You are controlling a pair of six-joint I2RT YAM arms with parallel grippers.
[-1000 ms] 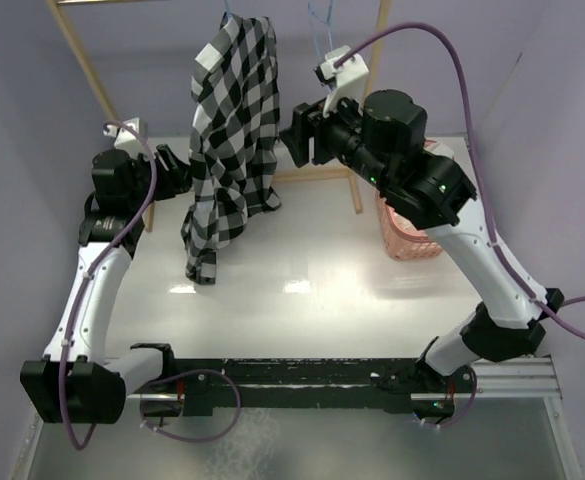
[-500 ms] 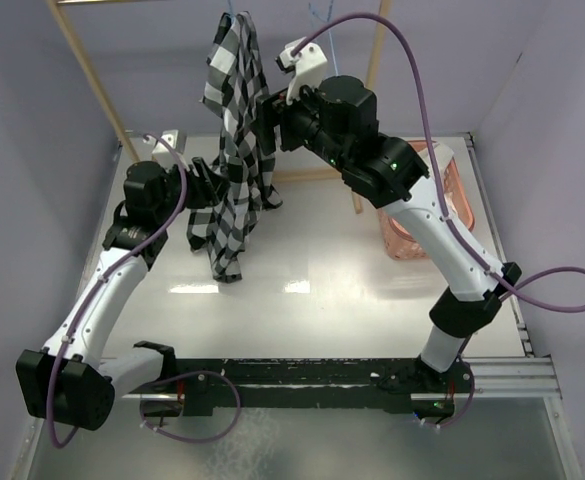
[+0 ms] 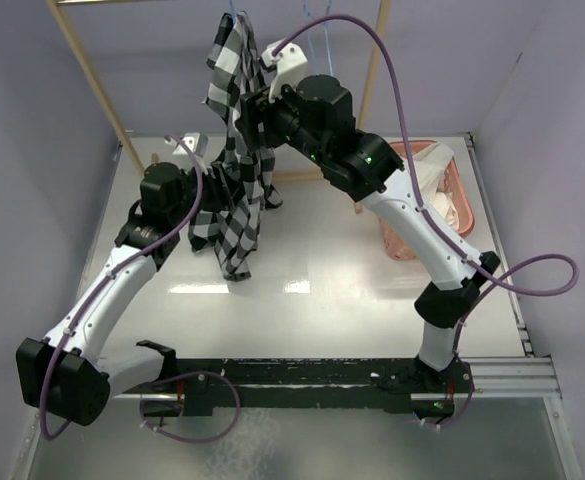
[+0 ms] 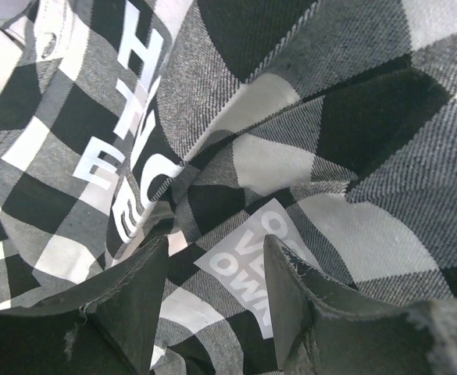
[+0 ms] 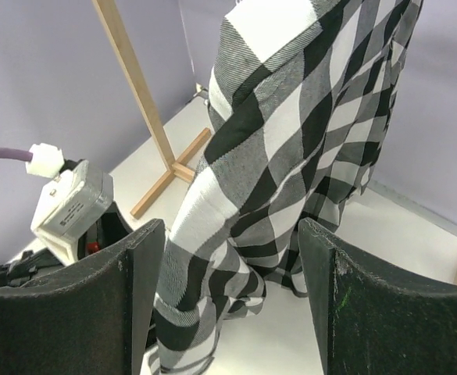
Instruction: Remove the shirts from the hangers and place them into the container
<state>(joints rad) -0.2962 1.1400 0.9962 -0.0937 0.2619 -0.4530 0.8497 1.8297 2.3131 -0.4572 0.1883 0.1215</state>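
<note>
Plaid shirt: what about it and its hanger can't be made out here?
- Light-blue wire hanger: top view, only the hook shows; black-and-white plaid fabric shirt covers the rest.
- Left gripper, right gripper: wrist views, open toward cloth; contact unclear.
- White printed lettering: left wrist view, broken by folds.

White arm links (image 3: 102,295), black joints (image 3: 317,105), purple cables (image 5: 1,154).

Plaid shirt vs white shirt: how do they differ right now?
The plaid shirt is black-and-white checked; the white shirt is plain. The plaid shirt hangs full length at the wooden rack; the white shirt lies bunched in the pink basket. Both are soft fabric.
</note>
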